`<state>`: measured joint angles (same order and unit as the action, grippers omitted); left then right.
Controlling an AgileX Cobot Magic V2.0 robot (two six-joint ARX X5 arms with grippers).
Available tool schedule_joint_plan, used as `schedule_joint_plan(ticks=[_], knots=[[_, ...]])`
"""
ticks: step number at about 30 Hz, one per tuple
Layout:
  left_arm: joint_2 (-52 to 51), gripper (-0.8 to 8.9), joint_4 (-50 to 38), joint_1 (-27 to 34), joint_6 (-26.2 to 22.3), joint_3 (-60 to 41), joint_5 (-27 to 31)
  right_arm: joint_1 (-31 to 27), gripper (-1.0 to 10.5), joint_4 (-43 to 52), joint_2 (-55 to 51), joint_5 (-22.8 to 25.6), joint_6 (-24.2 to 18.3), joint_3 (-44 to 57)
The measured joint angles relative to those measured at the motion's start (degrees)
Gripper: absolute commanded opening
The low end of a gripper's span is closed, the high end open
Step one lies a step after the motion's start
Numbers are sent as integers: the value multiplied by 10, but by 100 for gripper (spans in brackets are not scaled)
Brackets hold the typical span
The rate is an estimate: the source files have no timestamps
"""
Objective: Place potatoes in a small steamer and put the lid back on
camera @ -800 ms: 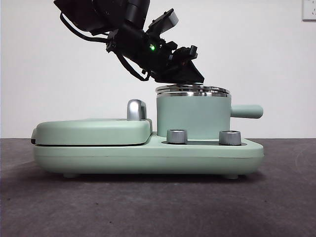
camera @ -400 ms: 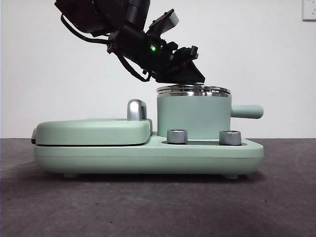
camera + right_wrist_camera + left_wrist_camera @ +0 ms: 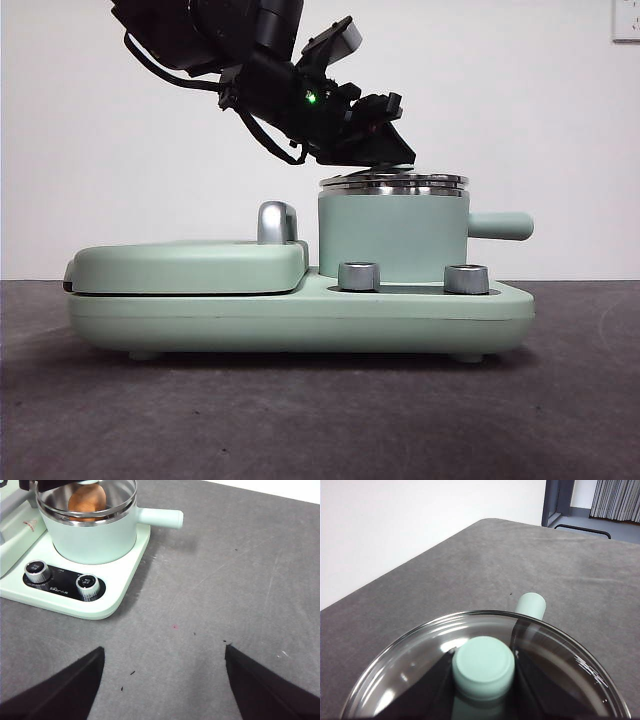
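The lid (image 3: 394,182) is held by its knob (image 3: 483,667) in the clenched jaws of the left gripper (image 3: 385,150), level and directly over the steamer (image 3: 392,235), where the potato (image 3: 87,499) lies. The right gripper (image 3: 162,680) waits well aside, jaws spread.

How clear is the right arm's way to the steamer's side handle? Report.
Probably clear. The side handle juts from the steamer over bare table, nothing around it. The right gripper waits open, while the left gripper holds the lid's knob.
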<state>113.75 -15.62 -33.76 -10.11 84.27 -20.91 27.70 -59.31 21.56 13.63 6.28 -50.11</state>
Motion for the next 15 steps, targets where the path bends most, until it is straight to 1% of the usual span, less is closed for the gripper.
schedule_joint_plan(ticks=[15], knots=[[3, 15, 2, 0, -4, -4, -1, 0, 370, 0, 0, 0, 0, 0]])
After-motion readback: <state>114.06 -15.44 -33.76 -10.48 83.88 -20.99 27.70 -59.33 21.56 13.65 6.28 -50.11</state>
